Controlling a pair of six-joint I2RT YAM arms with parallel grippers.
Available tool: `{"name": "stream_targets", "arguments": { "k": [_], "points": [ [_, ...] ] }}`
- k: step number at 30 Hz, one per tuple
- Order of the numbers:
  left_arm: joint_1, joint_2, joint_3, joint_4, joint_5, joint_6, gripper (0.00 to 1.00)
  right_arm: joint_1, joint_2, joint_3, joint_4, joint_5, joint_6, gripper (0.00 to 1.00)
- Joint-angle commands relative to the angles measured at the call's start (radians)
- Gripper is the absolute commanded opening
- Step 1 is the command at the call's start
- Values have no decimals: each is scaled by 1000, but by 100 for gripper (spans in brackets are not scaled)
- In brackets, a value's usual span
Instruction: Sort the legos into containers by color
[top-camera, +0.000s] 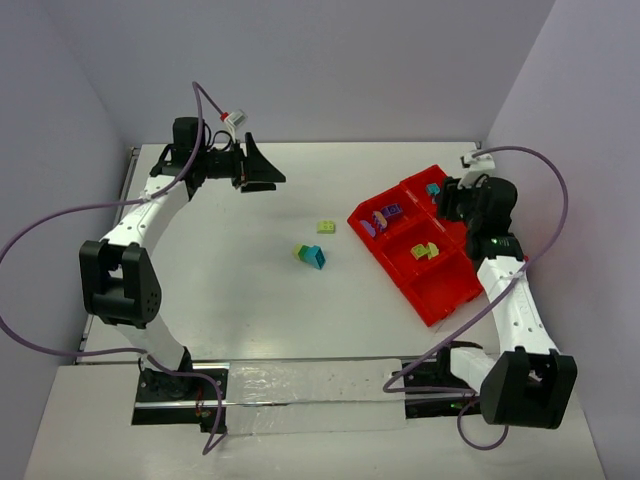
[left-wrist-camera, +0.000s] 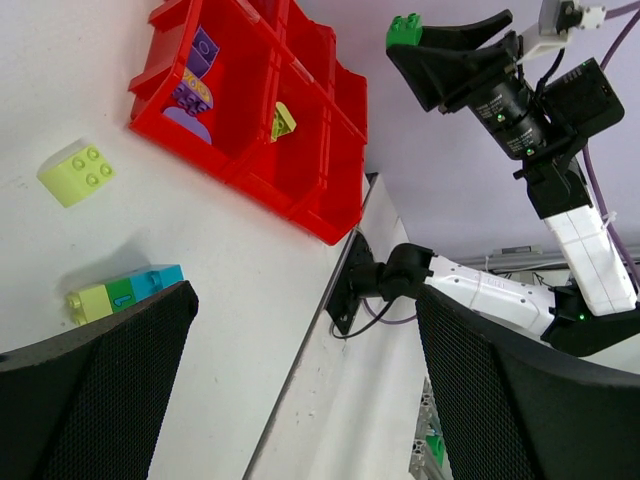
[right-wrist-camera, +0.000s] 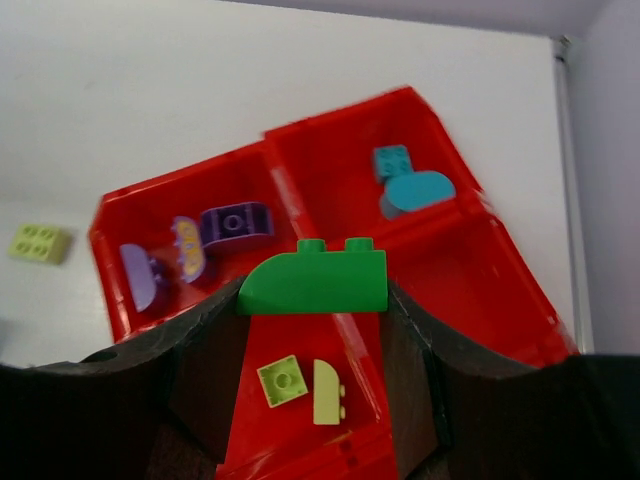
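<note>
A green brick (right-wrist-camera: 313, 280) is clamped in the right gripper (right-wrist-camera: 315, 298) over the red tray (right-wrist-camera: 480, 270), at frame centre. The left gripper (top-camera: 265, 175) — upper left in the top view — is spread wide, nothing held. Mid-table are seen a pale yellow brick (top-camera: 326, 227) and a teal-green stack (top-camera: 311, 256).
</note>
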Motion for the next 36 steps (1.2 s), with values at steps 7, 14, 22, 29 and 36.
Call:
{"name": "stream_targets", "arguments": {
  "k": [7,14,22,29,36],
  "points": [
    [0,23,49,-43,-14,49,98,-124,53,-49,71,154,140,27],
    [0,53,61,-43,-15,46,98,-136,142,-61,136,144,179,30],
    [0,82,96,-83,-29,66,98,-138,253,-32,165,162,174,38],
    [0,99,102,-83,-32,60,98,-144,302,-22,165,176,175,51],
    [0,108,115,-87,-30,60,98,-144,301,-30,172,179,180,67]
  ]
}}
